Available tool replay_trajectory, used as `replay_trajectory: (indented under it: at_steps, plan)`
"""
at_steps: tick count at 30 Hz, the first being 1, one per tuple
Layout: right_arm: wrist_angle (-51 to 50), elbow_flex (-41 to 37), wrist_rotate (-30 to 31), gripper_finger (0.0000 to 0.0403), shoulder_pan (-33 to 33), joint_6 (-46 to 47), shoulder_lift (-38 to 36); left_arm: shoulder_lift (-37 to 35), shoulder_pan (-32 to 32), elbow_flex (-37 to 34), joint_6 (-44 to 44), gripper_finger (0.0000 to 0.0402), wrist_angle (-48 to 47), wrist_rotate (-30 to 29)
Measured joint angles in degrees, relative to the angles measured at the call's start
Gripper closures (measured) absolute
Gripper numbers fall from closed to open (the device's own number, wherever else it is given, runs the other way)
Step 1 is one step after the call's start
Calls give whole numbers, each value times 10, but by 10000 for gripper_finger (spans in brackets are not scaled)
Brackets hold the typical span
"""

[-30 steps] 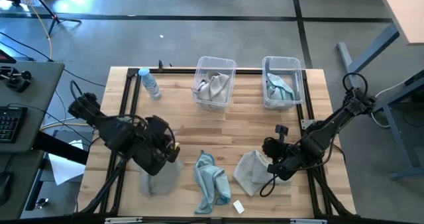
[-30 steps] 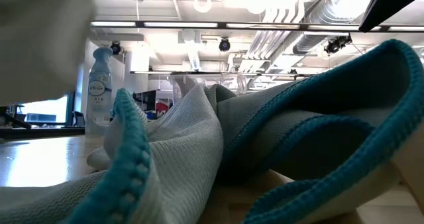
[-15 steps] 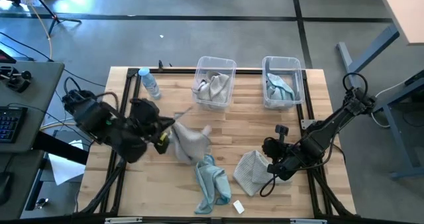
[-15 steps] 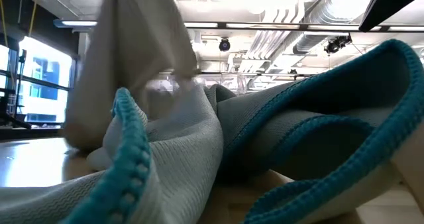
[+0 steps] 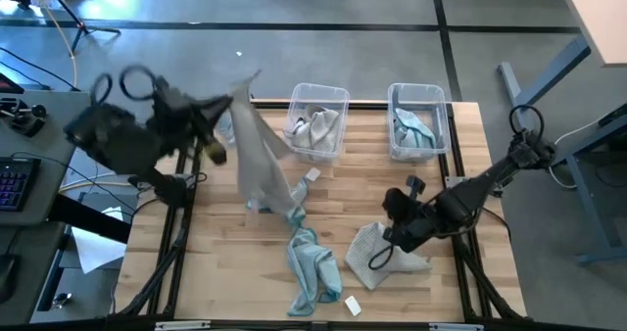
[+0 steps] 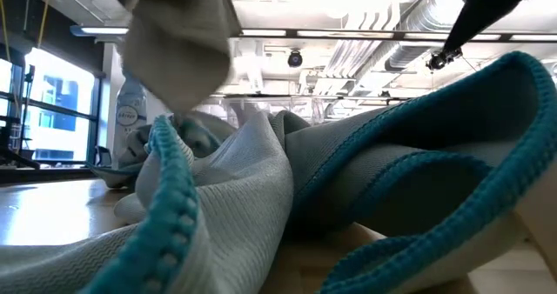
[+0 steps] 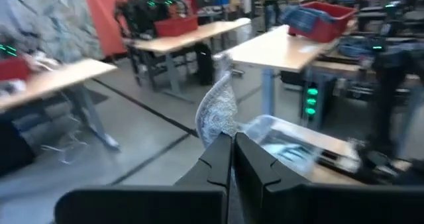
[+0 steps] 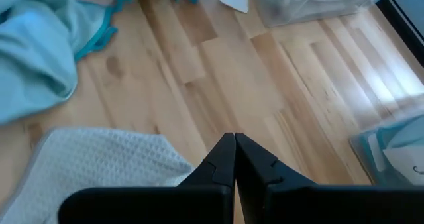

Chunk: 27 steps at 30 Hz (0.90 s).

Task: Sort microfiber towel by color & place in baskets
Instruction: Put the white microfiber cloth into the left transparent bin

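Bottle [image 5: 223, 127] behind hanging grey towel [image 5: 260, 160] | blue towel [image 5: 312, 267] blocks low view

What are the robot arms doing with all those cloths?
They are sorting towels by color into two clear bins. The left gripper holds a grey towel up in the air near the left bin, which has grey towels in it. The right gripper is shut, at another grey towel lying on the table. A blue towel waits on the table; the right bin holds a blue one.

Closed right tool [image 8: 234, 159] above grey towel [image 8: 99, 168] on table [image 8: 278, 111]
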Motion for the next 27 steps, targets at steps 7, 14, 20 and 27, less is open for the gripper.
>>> replay_trajectory:
  at_steps: [7, 14, 20, 27]
  plan:
    - [26, 0, 0, 402, -36, -1, 0, -3, 143, 0, 191, 401, 113, 134]
    - [26, 0, 0, 402, -60, 27, 0, 28, 312, -1, 317, 401, 224, 319]
    - [26, 0, 19, 402, -67, 67, 1, 45, 431, 0, 348, 401, 295, 443]
    - [27, 0, 21, 402, -67, 114, 1, 70, 514, 0, 339, 401, 331, 566]
